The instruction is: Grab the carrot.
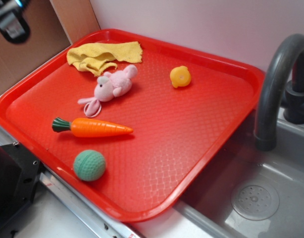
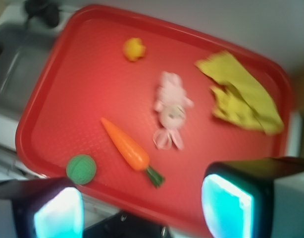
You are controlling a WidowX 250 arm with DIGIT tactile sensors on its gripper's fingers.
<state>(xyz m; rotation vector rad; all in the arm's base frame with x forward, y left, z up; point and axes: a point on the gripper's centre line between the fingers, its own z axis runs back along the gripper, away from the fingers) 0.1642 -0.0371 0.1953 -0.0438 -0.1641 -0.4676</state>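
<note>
Flat on the red tray [image 1: 231,74], toward its front left part: the carrot [image 1: 95,128], glossy orange, dark green stem end pointing to the tray's left rim, tip pointing toward the tray's middle. Just behind the carrot, a pink plush bunny [image 1: 112,85]; just in front of the carrot, near the tray's front rim, a green ball [image 1: 89,165], close but apart from it. Farther behind, past the bunny, a crumpled yellow cloth [image 1: 103,55]; well to the carrot's right and back, a small yellow toy [image 1: 180,77]. Beyond the tray's right rim, a sink [image 1: 271,178] with a dark faucet [image 1: 276,79].

In the wrist view, fingers [image 2: 58,210] spread wide apart at the lower edge, nothing held between them, high above the tray. Carrot ahead of the fingers and roughly between their lines, stem end nearest, tip farthest and angled left. Long axis running diagonally across the gap rather than square to it, so probably a turn of the wrist needed before closing across the orange body. Only one arm here; from the exterior view, merely a dark piece at the upper left corner, well away from the carrot.

Wrist view blurred: edges of carrot and ball soft, bunny's face barely legible. Fingers cut off by the frame's lower edge. Height above the carrot impossible to judge.
</note>
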